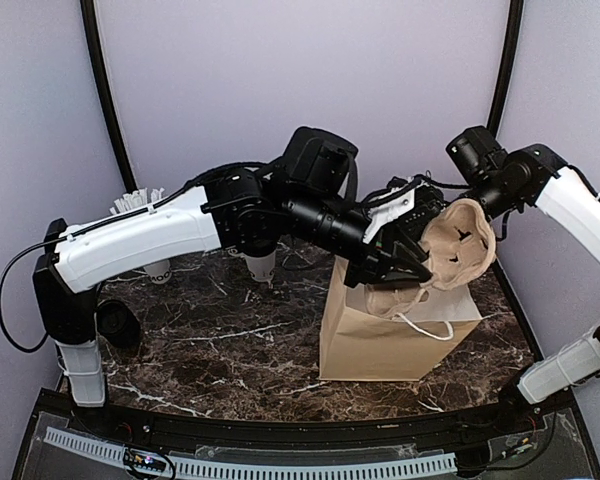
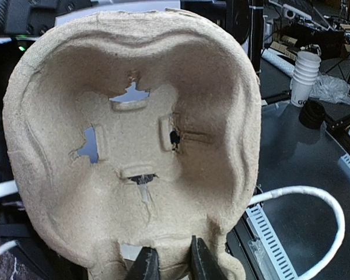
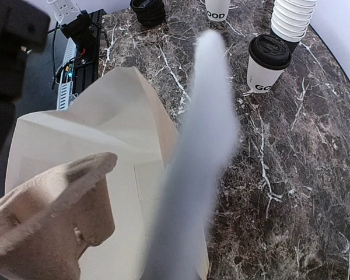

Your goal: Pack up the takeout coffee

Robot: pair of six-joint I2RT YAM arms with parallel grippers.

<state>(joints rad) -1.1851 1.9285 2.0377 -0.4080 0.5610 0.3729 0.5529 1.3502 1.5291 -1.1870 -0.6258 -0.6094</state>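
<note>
My left gripper (image 1: 408,262) is shut on the narrow middle of a brown pulp cup carrier (image 1: 462,245) and holds it upright over the open brown paper bag (image 1: 380,345). In the left wrist view the carrier (image 2: 128,87) fills the frame and my fingers (image 2: 147,265) pinch its middle. One takeout coffee (image 3: 267,61), a white cup with a black lid, stands on the table beyond the bag (image 3: 93,146). My right gripper (image 1: 432,200) is behind the carrier at the bag's top. Its fingers do not show, and a blurred pale strip (image 3: 198,151) crosses the right wrist view.
A stack of lidless white cups (image 3: 291,17) stands behind the coffee. A stack of black lids (image 3: 147,10) sits near the table's edge, also seen from the top (image 1: 120,322). A white cup of sticks (image 1: 140,205) stands at the back left.
</note>
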